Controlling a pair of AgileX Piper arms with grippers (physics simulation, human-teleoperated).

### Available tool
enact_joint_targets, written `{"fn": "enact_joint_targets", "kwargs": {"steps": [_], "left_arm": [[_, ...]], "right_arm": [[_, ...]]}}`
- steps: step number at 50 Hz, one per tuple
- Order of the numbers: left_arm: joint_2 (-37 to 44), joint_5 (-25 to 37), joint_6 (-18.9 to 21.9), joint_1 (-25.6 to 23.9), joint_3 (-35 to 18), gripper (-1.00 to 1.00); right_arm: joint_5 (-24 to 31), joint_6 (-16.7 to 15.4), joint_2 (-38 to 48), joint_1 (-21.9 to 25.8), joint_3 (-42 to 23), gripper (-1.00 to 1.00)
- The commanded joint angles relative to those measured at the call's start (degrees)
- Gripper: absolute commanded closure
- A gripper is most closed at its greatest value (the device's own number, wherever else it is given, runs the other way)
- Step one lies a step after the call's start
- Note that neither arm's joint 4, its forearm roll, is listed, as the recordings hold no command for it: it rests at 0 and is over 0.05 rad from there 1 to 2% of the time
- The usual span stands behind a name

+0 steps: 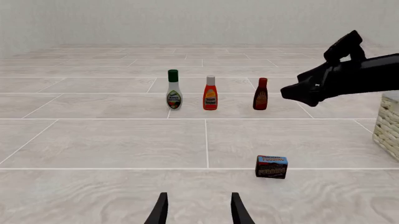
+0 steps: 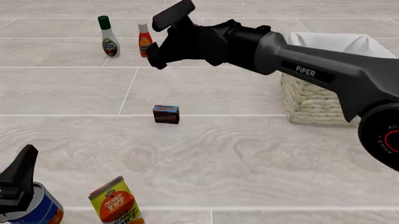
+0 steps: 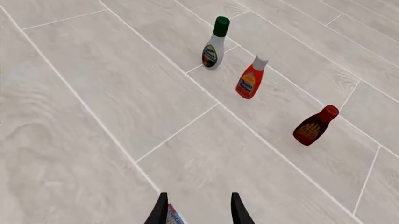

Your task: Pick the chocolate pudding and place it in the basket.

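The chocolate pudding point(image 2: 166, 114) is a small dark brown box with a blue and red top, lying on the tiled surface near the middle. The basket point(image 2: 311, 100) stands to its right, wicker with a white lining. My right gripper point(image 2: 155, 58) hangs in the air beyond the pudding, fingers open and empty; in the right wrist view only a corner of the pudding point(image 3: 174, 217) shows between the fingers point(image 3: 160, 210). My left gripper point(image 1: 197, 196) is open and low at the near left, with the pudding point(image 1: 272, 166) ahead of it and off to one side.
Three bottles stand in a row at the back: a white one with a green cap point(image 2: 109, 37), an orange-red one point(image 2: 145, 41) and a dark red one point(image 1: 260, 94). An orange juice carton point(image 2: 115, 203) and a can point(image 2: 37, 210) stand beside my left gripper point(image 2: 18, 179).
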Motion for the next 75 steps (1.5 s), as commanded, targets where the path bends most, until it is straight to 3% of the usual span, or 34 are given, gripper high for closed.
{"fn": "enact_joint_targets", "kwargs": {"steps": [1,31,75], "left_arm": [[0.0,0.0,0.0,0.0,0.0,-1.0],[0.0,0.0,0.0,0.0,0.0,-1.0],[0.0,0.0,0.0,0.0,0.0,-1.0]], "right_arm": [[5.7,-1.3,1.8,0.8,-5.5,-1.0],[14.9,0.2,6.7,1.9,-12.7,-1.0],[13.9,-0.7,9.1,2.3,-9.6,-1.0]]}}
